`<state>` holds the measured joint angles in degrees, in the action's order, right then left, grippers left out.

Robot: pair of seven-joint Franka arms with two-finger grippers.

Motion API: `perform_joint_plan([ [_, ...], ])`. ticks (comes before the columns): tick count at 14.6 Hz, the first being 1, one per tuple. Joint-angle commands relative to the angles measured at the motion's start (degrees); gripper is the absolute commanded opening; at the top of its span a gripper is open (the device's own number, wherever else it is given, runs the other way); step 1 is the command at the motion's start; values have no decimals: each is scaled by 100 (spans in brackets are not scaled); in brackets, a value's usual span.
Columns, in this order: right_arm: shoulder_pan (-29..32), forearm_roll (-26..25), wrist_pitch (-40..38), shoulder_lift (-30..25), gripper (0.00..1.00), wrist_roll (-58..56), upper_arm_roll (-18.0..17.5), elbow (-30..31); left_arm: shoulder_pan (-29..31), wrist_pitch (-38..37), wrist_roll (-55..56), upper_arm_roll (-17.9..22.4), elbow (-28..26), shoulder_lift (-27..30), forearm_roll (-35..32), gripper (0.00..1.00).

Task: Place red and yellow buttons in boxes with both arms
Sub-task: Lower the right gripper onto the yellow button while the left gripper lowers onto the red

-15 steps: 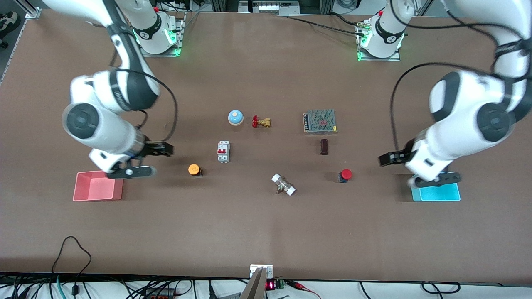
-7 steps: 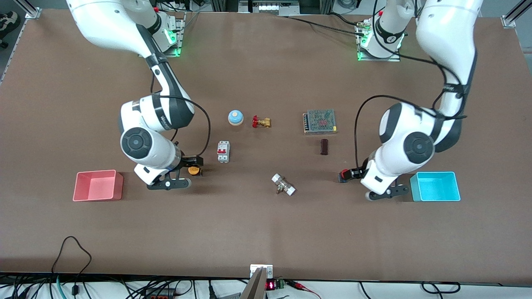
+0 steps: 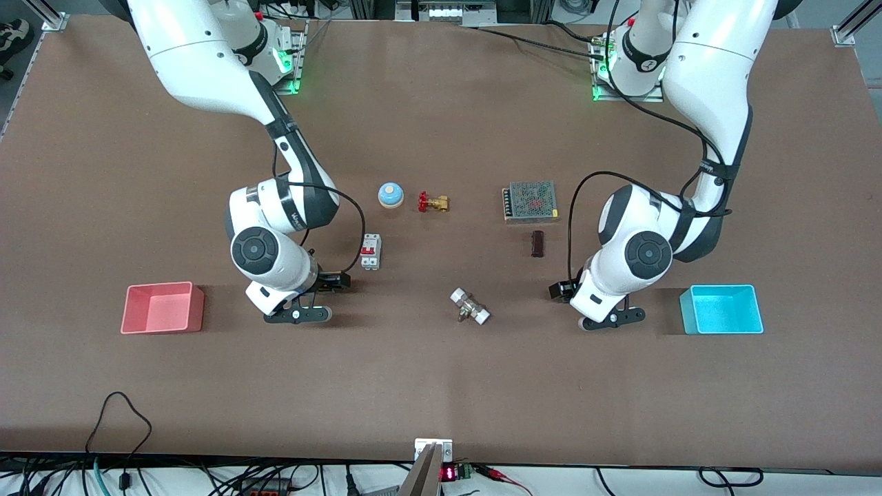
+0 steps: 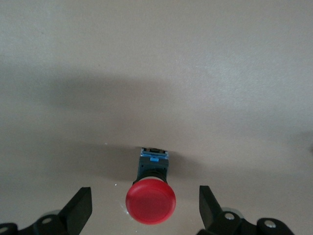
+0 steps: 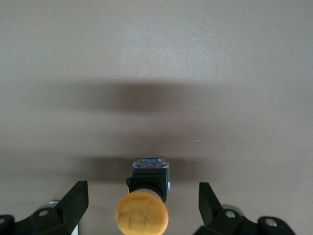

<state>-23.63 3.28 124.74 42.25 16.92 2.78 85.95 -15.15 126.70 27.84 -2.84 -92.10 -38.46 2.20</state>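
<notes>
In the left wrist view the red button (image 4: 150,201) stands on the table on its dark base. My left gripper (image 4: 145,209) is open, with one finger on each side of the cap and not touching it. In the right wrist view the yellow button (image 5: 142,214) stands between the open fingers of my right gripper (image 5: 142,203), also untouched. In the front view the left gripper (image 3: 561,291) and right gripper (image 3: 331,281) hide both buttons. The pink-red box (image 3: 162,311) sits toward the right arm's end. The cyan box (image 3: 721,313) sits toward the left arm's end.
A white circuit breaker (image 3: 371,251) stands close to the right gripper. A blue bell (image 3: 391,195), a brass valve (image 3: 433,202), a grey power supply (image 3: 530,201) and a dark block (image 3: 537,243) lie mid-table. A white-ended fitting (image 3: 470,306) lies nearer the front camera.
Both arms have swung from over the boxes toward the middle of the table. Each gripper has come down around its button, and the buttons are now hidden in the front view.
</notes>
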Motion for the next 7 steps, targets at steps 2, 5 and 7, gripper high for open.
perform_joint_plan([
  [2, -37, 58, -29, 99, 100, 119, 30, -140, -103, 57, 81, 82, -133, 102, -123, 81],
  [5, -37, 67, -90, 108, 100, 84, 30, -131, -103, 57, 160, 82, -133, 102, -123, 64],
  [7, -46, 67, -169, 91, 100, 75, 30, -114, -103, 57, 160, 82, -124, 102, -114, 53],
])
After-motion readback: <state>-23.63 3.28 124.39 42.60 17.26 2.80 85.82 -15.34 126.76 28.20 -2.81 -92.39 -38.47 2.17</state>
